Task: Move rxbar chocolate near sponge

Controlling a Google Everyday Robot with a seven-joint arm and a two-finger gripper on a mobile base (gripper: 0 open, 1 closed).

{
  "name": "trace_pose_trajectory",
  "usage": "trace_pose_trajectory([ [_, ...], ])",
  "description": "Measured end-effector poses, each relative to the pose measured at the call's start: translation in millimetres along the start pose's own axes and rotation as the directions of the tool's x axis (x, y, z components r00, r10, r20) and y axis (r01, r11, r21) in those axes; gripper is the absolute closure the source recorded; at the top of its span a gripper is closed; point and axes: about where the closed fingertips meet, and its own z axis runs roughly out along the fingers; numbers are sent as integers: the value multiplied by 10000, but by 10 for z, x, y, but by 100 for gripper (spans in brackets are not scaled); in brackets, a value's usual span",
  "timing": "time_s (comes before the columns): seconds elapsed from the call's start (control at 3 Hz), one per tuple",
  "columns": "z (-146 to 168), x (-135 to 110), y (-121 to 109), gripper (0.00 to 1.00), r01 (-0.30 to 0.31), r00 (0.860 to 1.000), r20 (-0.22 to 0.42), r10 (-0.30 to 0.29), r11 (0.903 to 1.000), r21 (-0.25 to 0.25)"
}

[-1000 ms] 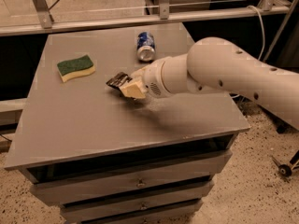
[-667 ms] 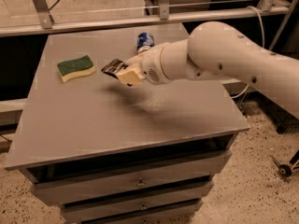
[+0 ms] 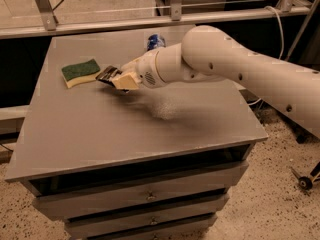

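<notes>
Shifted left toward the far corner, fingers (image 3: pixel 127 80) of the gripper (image 3: pixel 118 78) are clamped shut on the rxbar chocolate (image 3: pixel 106 74), low over the counter (image 3: pixel 125 134). The bar's free end is just beside the sponge (image 3: pixel 80 72), straight ahead. Placement looks nearly done; only the lowering and release are left. Blue can (image 3: pixel 155 40) is behind.
</notes>
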Motion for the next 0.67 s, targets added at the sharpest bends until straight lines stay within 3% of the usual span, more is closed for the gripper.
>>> trace_pose_trajectory([
  [0.33, 275, 128, -33, 100, -260, 9996, -137, 257, 9994, -239],
  [0.67, 543, 131, -64, 75, -373, 9993, -109, 368, 9982, -467],
])
